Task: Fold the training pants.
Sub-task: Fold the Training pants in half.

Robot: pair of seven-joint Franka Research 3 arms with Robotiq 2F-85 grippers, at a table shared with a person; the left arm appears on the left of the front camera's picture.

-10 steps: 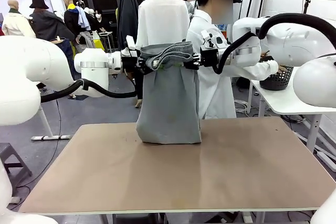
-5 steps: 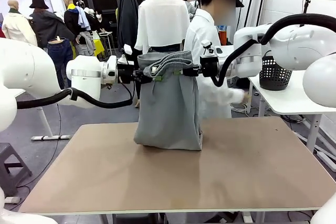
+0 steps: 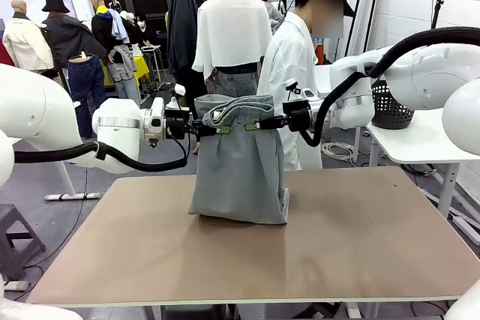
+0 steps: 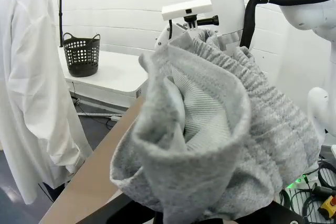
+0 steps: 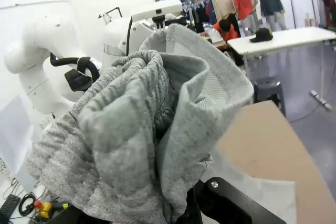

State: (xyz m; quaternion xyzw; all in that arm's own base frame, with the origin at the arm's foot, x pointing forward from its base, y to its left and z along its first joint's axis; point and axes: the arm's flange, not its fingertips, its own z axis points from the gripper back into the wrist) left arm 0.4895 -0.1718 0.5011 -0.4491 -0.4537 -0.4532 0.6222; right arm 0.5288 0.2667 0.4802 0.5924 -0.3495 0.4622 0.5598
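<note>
The light grey training pants (image 3: 240, 174) hang upright over the far middle of the brown table (image 3: 360, 245), and their lower end rests bunched on the tabletop. My left gripper (image 3: 208, 130) is shut on the left end of the gathered waistband. My right gripper (image 3: 262, 124) is shut on the right end, and the waistband sits bunched between them. In the left wrist view the bunched waistband (image 4: 220, 129) hides my fingers. The same grey cloth (image 5: 142, 140) covers my fingers in the right wrist view.
A person in a white coat (image 3: 289, 73) stands just behind the pants at the table's far edge. A black basket (image 3: 390, 106) sits on a white side table (image 3: 420, 144) at the right. The near half of the brown table is bare.
Both grippers have come down with the waistband, and more cloth now rests on the table. The person has shifted left, away from the side table.
</note>
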